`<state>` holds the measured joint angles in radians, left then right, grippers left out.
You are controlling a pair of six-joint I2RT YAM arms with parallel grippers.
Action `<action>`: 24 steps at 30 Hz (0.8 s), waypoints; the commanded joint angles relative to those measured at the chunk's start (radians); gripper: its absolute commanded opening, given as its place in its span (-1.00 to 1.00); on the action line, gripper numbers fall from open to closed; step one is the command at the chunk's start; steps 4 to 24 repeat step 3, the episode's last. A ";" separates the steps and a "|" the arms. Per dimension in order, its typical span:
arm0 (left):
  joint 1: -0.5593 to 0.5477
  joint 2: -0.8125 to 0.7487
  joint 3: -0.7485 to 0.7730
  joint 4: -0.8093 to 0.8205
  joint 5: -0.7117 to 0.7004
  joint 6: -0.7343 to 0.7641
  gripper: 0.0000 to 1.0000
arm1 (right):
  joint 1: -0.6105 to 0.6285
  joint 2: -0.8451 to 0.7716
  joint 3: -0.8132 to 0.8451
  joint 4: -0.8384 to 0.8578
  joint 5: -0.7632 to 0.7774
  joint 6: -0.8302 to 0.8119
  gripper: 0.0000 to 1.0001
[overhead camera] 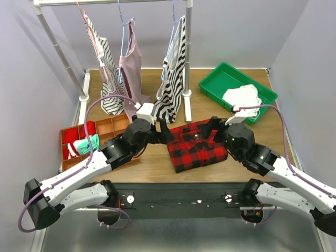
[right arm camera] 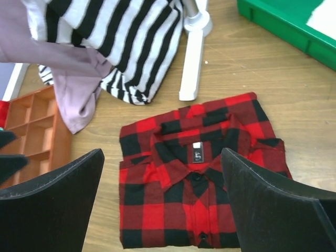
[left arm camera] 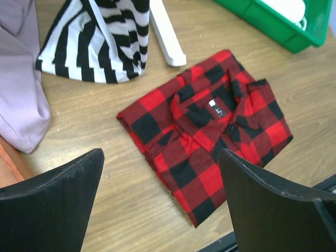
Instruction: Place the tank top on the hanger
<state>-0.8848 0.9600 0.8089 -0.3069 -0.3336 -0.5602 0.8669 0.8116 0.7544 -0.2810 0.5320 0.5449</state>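
Note:
The tank top point(overhead camera: 107, 79), white with thin black stripes, hangs at the left of the clothes rack on the pink-red wire hanger point(overhead camera: 88, 27). My left gripper point(overhead camera: 163, 134) is open and empty, hovering at the left edge of a folded red-and-black plaid shirt point(overhead camera: 197, 144); in the left wrist view the gripper point(left arm camera: 161, 157) frames the shirt point(left arm camera: 210, 131). My right gripper point(overhead camera: 212, 127) is open and empty above the shirt's far right side; in the right wrist view the gripper point(right arm camera: 161, 157) is over the shirt point(right arm camera: 194, 184). Both are well short of the tank top.
A mauve top point(overhead camera: 130, 68) and a bold-striped top point(overhead camera: 173, 79) hang on light blue hangers. The rack's white foot point(overhead camera: 187, 102) lies behind the shirt. A green tray point(overhead camera: 215, 84) with white cloth is at the back right. An orange compartment tray point(overhead camera: 113, 126) is at the left.

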 commanded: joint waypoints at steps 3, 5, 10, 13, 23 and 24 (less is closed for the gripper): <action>-0.003 -0.024 -0.010 0.048 -0.084 0.011 0.98 | 0.003 -0.038 -0.070 0.028 0.086 0.023 1.00; -0.003 -0.024 -0.010 0.048 -0.084 0.011 0.98 | 0.003 -0.038 -0.070 0.028 0.086 0.023 1.00; -0.003 -0.024 -0.010 0.048 -0.084 0.011 0.98 | 0.003 -0.038 -0.070 0.028 0.086 0.023 1.00; -0.003 -0.024 -0.010 0.048 -0.084 0.011 0.98 | 0.003 -0.038 -0.070 0.028 0.086 0.023 1.00; -0.003 -0.024 -0.010 0.048 -0.084 0.011 0.98 | 0.003 -0.038 -0.070 0.028 0.086 0.023 1.00; -0.003 -0.024 -0.010 0.048 -0.084 0.011 0.98 | 0.003 -0.038 -0.070 0.028 0.086 0.023 1.00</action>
